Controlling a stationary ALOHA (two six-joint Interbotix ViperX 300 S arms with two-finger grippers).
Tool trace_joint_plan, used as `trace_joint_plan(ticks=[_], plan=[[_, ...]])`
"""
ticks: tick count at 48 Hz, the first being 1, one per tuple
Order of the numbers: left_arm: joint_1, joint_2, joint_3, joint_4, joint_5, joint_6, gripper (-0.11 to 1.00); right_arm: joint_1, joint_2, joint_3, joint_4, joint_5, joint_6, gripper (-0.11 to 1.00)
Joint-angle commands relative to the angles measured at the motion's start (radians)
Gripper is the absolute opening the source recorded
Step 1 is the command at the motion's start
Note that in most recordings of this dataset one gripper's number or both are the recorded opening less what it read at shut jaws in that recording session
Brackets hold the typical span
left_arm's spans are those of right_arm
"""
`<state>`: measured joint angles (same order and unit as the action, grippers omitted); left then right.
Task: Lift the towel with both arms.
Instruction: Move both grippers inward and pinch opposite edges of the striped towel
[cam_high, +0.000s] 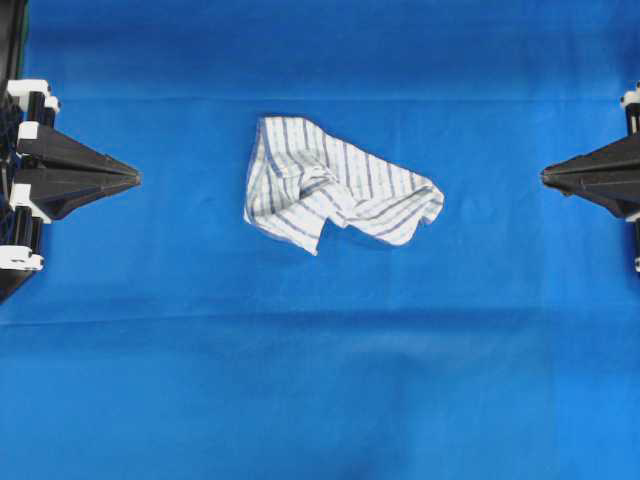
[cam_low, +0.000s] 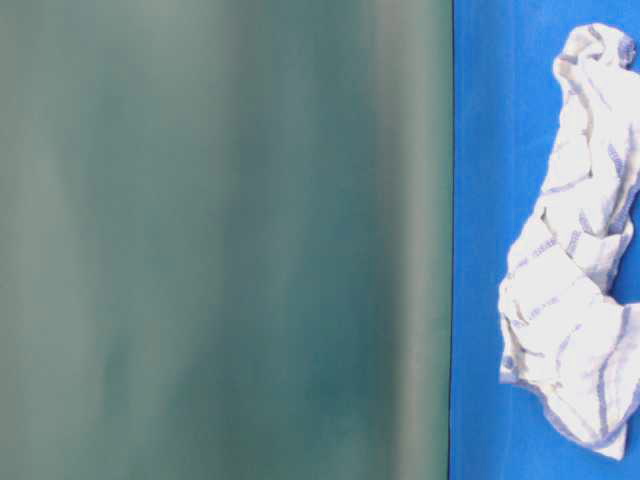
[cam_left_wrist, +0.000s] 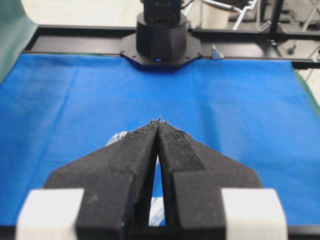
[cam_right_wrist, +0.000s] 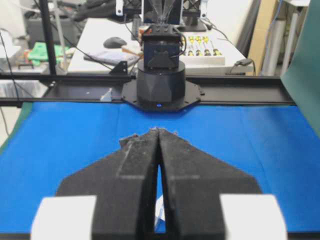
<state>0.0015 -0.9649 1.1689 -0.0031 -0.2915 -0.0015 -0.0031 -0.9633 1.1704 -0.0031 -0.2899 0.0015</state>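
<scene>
Two sets of black fingers sat clenched at opposite edges of the counter (cam_high: 320, 400), each holding nothing. The left fingers (cam_high: 135, 178) met tip to tip, pointing toward the middle; the right fingers (cam_high: 545, 177) did the same from the other side. Between the two tips, well apart from both, the towel (cam_high: 335, 185) lay crumpled on the blue cover, its striped folds bunched in a heap, somewhat nearer the left tips than the right. In the left wrist view the fingers (cam_left_wrist: 159, 122) were pressed together along their inner edges, and a small pale patch showing beside and behind them was probably the towel (cam_left_wrist: 117, 136), though mostly hidden. In the right wrist view the fingers (cam_right_wrist: 158, 131) were likewise closed on nothing.
</scene>
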Motion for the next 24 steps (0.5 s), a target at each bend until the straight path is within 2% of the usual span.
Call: trace_joint_plan(ticks=[1, 12, 24], plan=[[-0.005, 0.009, -0.015, -0.015, -0.012, -0.005, 0.00, 0.000, 0.009, -0.018, 0.002, -0.002, 0.003, 0.00], [-0.005, 0.061, -0.023, -0.015, -0.017, 0.006, 0.00, 0.000, 0.049, -0.072, 0.002, 0.103, 0.002, 0.00], [-0.005, 0.210, -0.029, -0.015, -0.074, 0.011, 0.00, 0.000, 0.164, -0.078, 0.002, 0.117, 0.005, 0.00]])
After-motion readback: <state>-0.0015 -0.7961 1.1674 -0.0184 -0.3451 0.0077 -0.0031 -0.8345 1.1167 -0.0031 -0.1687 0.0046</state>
